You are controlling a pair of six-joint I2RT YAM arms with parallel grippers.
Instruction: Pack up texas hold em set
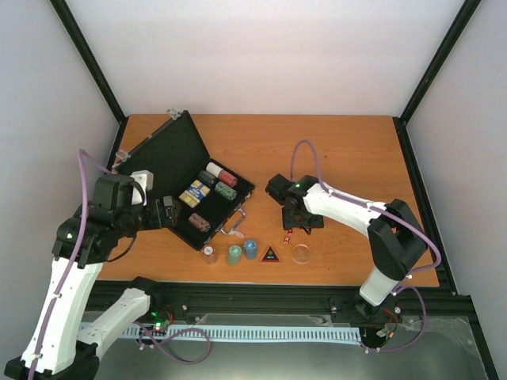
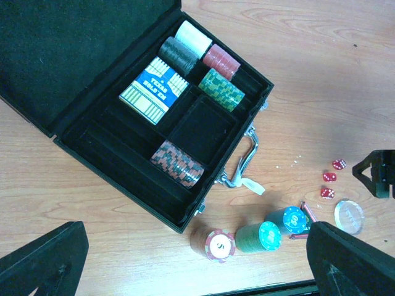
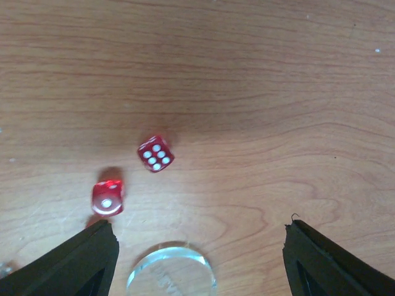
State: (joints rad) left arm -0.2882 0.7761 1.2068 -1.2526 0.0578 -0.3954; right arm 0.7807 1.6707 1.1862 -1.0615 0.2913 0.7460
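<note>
At left of the bench (image 1: 341, 150), the black case (image 1: 162, 154) lies open and turned at an angle, lid back, so its compartments face both arms. A card deck (image 2: 153, 90) and the packed chip stacks (image 2: 219, 89) sit inside; one square compartment (image 2: 200, 126) is bare. Right end effector (image 3: 200, 223): fingers apart, empty, poised low over the red dice (image 3: 155, 153), apparently to pinch one. Left end effector (image 1: 170, 212): fingers apart, empty, beside the case's near corner. Not yet packed, along the near edge: three loose chip stacks (image 2: 258, 237), a black triangle (image 1: 270, 254) and a clear disc (image 3: 171, 271). That disc lies just beside the dice, between the right fingers, and may crowd the pinch.
</note>
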